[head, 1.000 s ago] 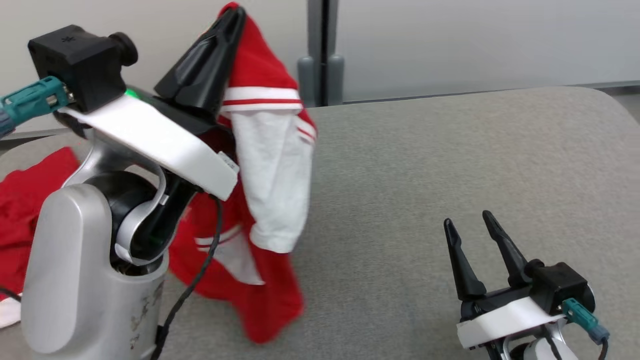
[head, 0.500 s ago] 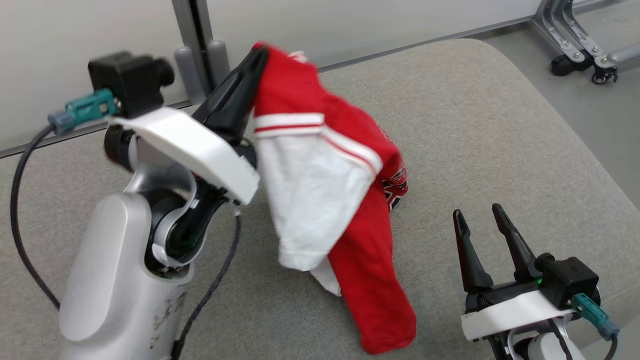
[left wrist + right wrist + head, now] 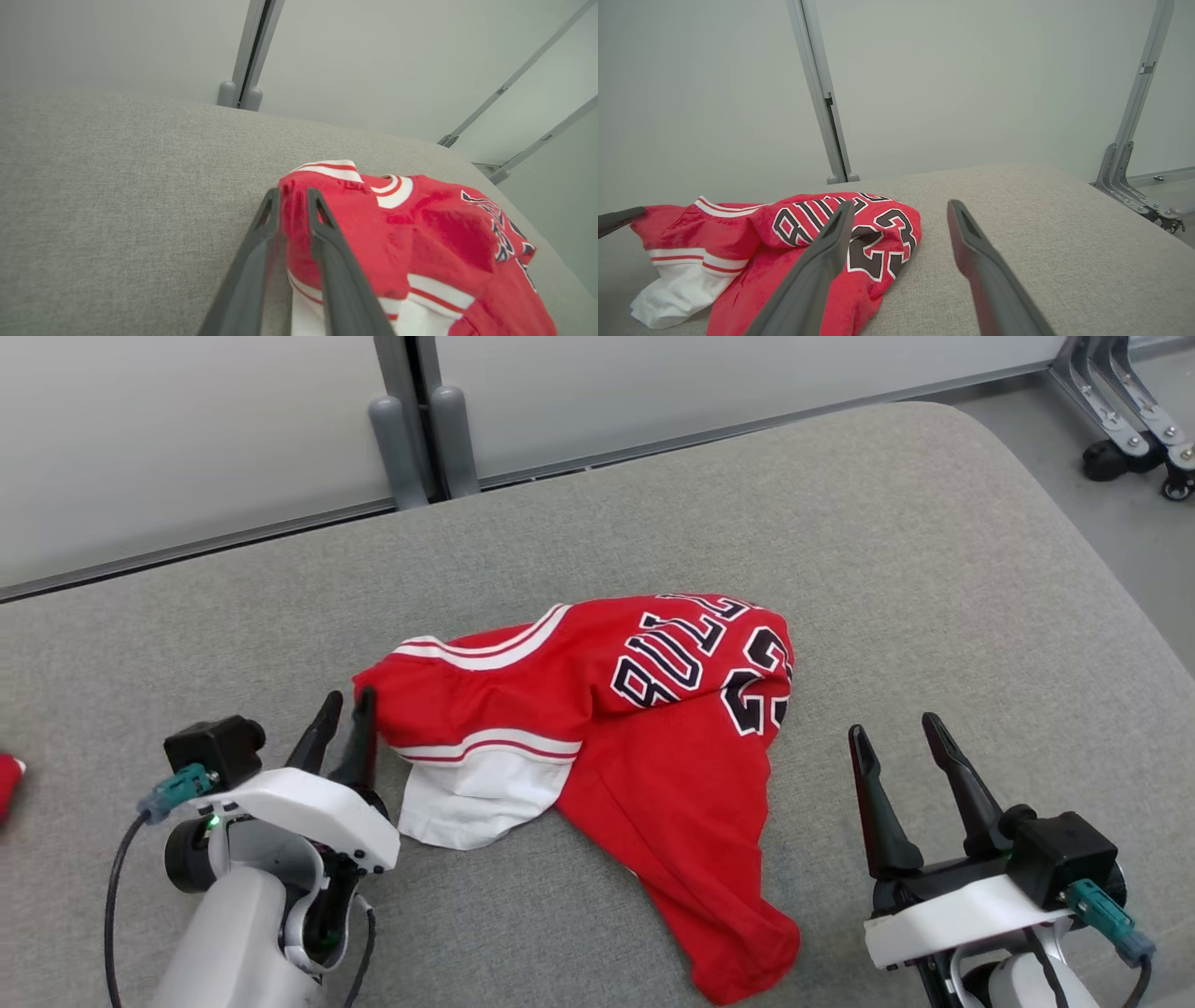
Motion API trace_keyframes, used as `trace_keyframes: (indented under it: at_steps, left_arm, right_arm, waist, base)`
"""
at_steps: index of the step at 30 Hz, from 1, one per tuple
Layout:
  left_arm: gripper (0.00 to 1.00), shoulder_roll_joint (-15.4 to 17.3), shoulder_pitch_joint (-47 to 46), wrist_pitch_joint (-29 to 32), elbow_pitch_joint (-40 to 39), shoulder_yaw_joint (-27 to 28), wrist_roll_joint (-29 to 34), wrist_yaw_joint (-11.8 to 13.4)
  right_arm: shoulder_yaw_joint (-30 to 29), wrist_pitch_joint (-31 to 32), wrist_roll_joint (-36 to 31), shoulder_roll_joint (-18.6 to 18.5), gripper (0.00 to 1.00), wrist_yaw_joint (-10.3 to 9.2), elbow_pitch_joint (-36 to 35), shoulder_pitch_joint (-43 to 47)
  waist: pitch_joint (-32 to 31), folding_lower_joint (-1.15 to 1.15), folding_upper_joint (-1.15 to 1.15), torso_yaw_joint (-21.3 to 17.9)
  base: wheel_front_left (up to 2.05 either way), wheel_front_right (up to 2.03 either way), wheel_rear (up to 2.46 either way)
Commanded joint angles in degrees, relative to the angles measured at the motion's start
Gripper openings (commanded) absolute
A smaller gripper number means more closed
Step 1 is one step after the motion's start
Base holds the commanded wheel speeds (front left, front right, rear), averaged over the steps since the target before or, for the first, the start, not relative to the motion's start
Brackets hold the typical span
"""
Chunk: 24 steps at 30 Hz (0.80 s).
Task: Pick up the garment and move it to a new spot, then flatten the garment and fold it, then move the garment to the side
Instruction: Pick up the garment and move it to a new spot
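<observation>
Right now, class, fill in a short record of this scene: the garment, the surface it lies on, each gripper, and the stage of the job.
garment: red jersey with white trim and dark lettering, crumpled, neither flat nor folded
surface: grey cushioned top, with the garment lying near its middle
left gripper: low at the garment's left edge, fingers slightly apart with cloth between the tips; grip unclear
right gripper: open, holding nothing, apart from the garment on its right
stage: flattening and folding not yet done
</observation>
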Motion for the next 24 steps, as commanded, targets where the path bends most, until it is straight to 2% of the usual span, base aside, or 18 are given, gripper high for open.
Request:
trace_keyframes:
  at_steps: [1, 4, 6, 9, 16, 24]
  left_arm:
    - [1.0, 0.1, 0.8, -2.9, 0.8, -0.5, 1.1, -0.7]
    - [1.0, -0.8, 2.9, -10.6, 0.3, 0.5, 1.4, -0.8]
    - [1.0, -1.2, 5.5, -12.8, -1.7, 0.8, 2.8, -0.9]
    - [1.0, -1.5, 9.0, -13.5, -4.1, 1.1, 4.5, -0.8]
    - [1.0, -2.5, 22.4, -13.6, -16.2, 6.7, 13.8, -0.1]
    - [1.0, -3.1, 31.2, -13.6, -19.3, 10.3, 19.2, -1.2]
  right_arm:
    - [-0.3, -0.3, -0.6, -0.6, 1.0, 0.01, 0.0, -0.1]
    - [-0.4, -0.3, -1.5, -1.5, 1.0, 0.01, -0.4, 0.8]
    - [-1.2, -0.3, -2.1, -2.1, 1.0, 0.01, -1.1, 1.5]
    - [-2.2, -0.3, -2.7, -2.8, 1.0, 0.01, -1.8, 2.4]
    - [-4.2, -0.3, -5.9, -6.1, 1.0, 0.01, -2.3, 6.4]
    - [-7.5, -0.3, -6.9, -5.6, 1.0, 0.01, -1.1, 9.9]
  waist:
    - [-1.3, 0.0, 0.0, 1.4]
    - [-3.1, 0.0, 0.0, 2.6]
    - [-4.1, 0.0, 0.0, 3.6]
    - [-5.3, 0.0, 0.0, 5.0]
    - [-8.7, 0.0, 0.0, 9.9]
    - [-11.4, 0.0, 0.0, 13.9]
  base:
    - [0.0, 0.0, 0.0]
    - [0.0, 0.0, 0.0]
    - [0.0, 0.0, 0.0]
    - [0.0, 0.0, 0.0]
    - [0.0, 0.0, 0.0]
    - [0.0, 0.0, 0.0]
